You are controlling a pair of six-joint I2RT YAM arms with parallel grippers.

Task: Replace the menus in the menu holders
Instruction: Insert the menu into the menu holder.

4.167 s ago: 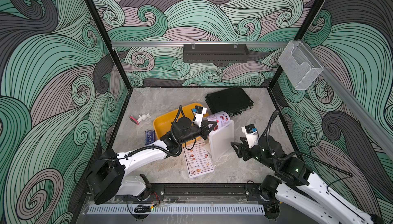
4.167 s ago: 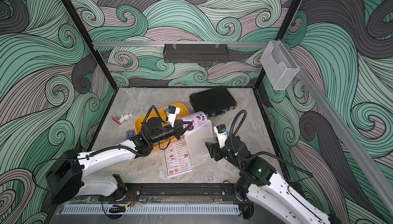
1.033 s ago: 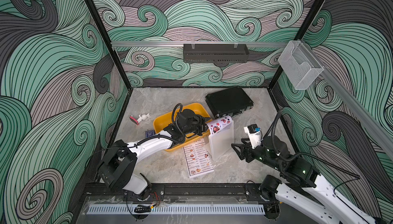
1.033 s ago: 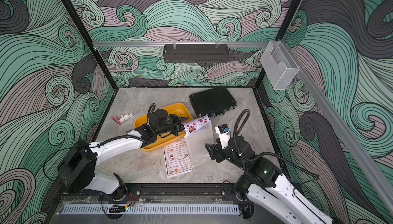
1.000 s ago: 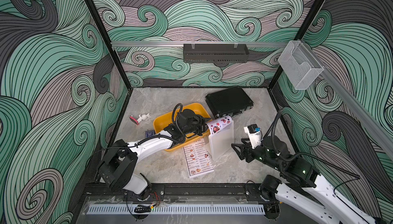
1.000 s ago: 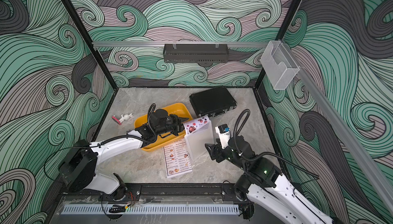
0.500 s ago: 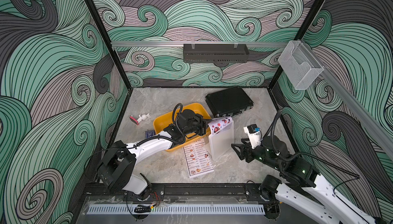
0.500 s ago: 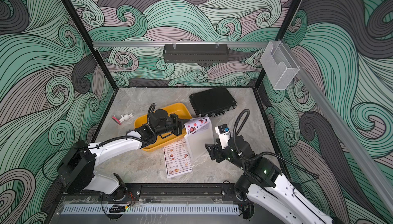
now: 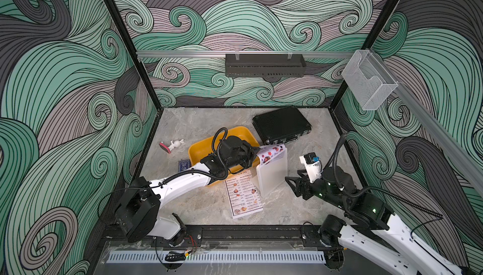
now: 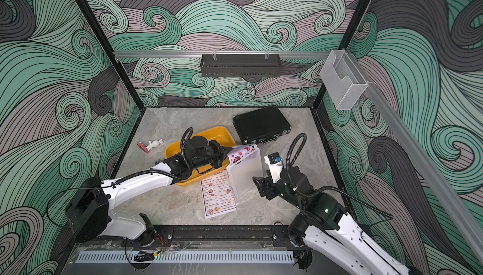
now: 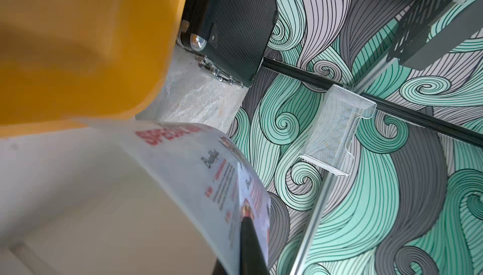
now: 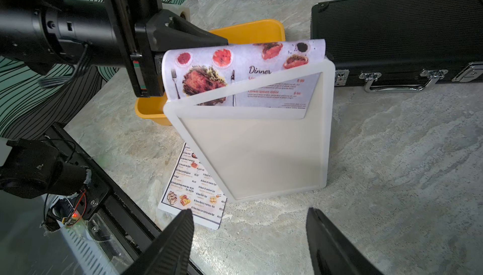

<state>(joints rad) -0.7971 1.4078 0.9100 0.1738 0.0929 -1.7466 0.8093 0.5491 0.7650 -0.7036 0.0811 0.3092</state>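
Note:
The menu holder (image 9: pixel 273 175) (image 10: pixel 245 174) (image 12: pixel 261 156) is a milky-white stand, upright mid-table. The pale "SPECIAL MENU" sheet (image 9: pixel 270 153) (image 10: pixel 241 153) (image 12: pixel 235 62) (image 11: pixel 209 171) sits skewed in the holder's top slot, with its upper part curled over to the left. My left gripper (image 9: pixel 257 154) (image 10: pixel 226 155) (image 11: pixel 245 221) is shut on that curled edge, reaching over the yellow bin. The "DIM SUM INN" menu (image 9: pixel 243 195) (image 10: pixel 218 195) (image 12: pixel 193 187) lies flat in front of the holder's left side. My right gripper (image 12: pixel 251 224) (image 9: pixel 290 184) (image 10: pixel 257 182) is open and empty, just right of the holder's foot.
A yellow bin (image 9: pixel 201 150) stands left of the holder, under my left arm. A black case (image 9: pixel 281 124) lies behind it. A white figurine (image 9: pixel 173 144) and a small blue box (image 9: pixel 184 165) are at the left. On the walls hang a black rack (image 9: pixel 264 64) and a white mesh basket.
My left gripper has closed on the special menu's curled edge. The sheet's top has come down a little closer to the holder. My right arm has stayed in place.

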